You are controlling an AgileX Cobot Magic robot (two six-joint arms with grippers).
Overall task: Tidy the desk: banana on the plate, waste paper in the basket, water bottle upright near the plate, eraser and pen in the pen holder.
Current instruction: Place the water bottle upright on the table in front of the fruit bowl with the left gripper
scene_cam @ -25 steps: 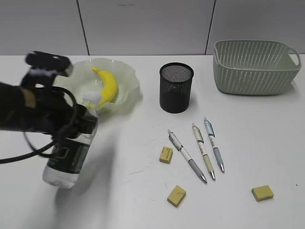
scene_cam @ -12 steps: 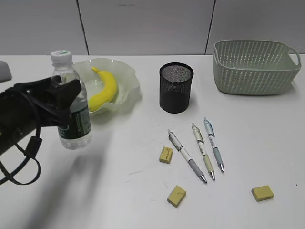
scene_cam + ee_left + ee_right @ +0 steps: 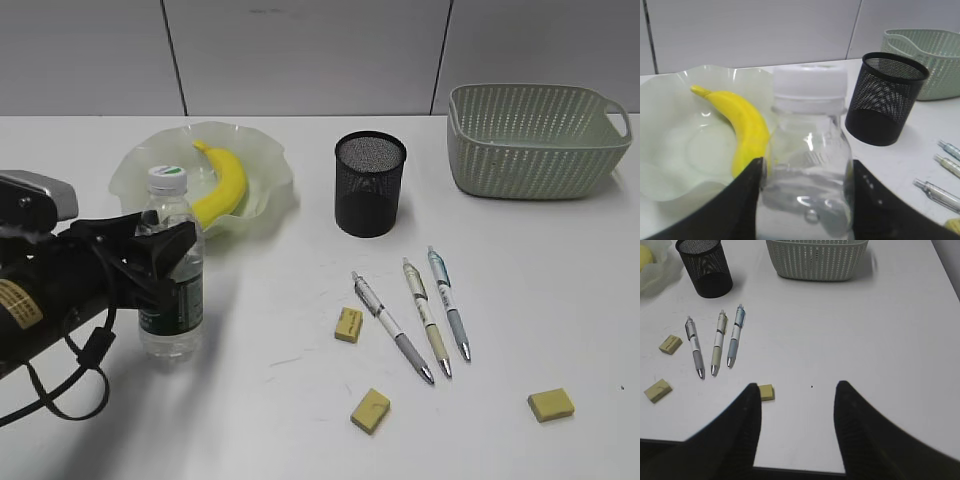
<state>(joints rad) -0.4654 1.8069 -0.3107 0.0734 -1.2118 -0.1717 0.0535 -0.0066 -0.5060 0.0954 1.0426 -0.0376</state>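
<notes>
water bottle [image 3: 171,273]: upright on the desk [image 3: 300,420], clamped between the left jaws, white cap above them
left gripper [image 3: 804,200]: closed on the bottle's body, one finger on each side
plate [image 3: 262,200]: just beyond the left jaws, banana [image 3: 222,183] lying in it
pen holder [image 3: 370,184]: past the jaws, to their right
right gripper [image 3: 797,415]: jaws parted, holding nothing, above bare desk; one eraser [image 3: 765,392] by its left finger
</notes>
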